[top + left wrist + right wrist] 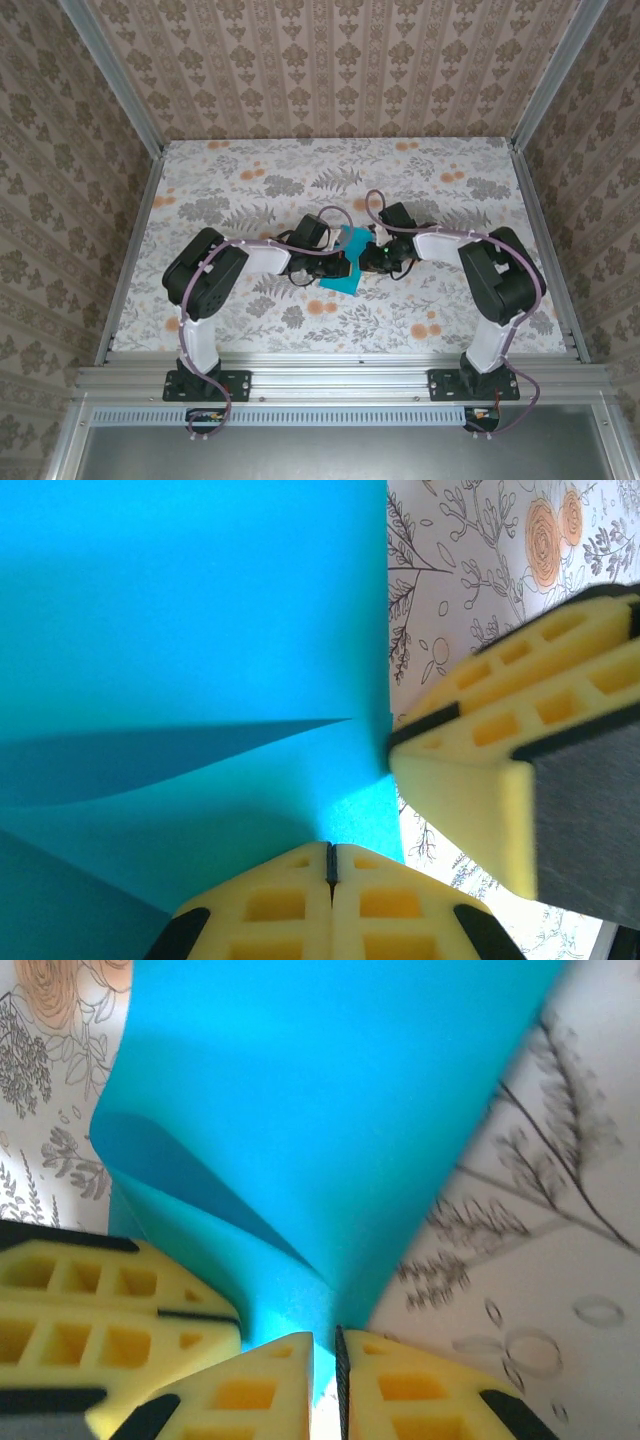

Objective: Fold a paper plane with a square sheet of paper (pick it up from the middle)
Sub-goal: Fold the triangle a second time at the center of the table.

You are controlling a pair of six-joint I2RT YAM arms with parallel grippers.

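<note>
Floral table (250, 200) | teal paper (350, 265) pinched in the left arm's jaws

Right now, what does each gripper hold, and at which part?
Only the left holds the teal paper: left gripper pinches its edge, right gripper is slightly open beside it, holding nothing.

a floral tablecloth (250, 190) lies between damask-papered walls (330, 70).

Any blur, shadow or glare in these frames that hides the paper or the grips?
Top external: sharp, evenly lit, paper small between both arms. Left wrist: a soft curved shadow crosses the sheet; the other gripper's fingers look blurred. Right wrist: tablecloth is smeared, a bright gap shows between the fingers.
</note>
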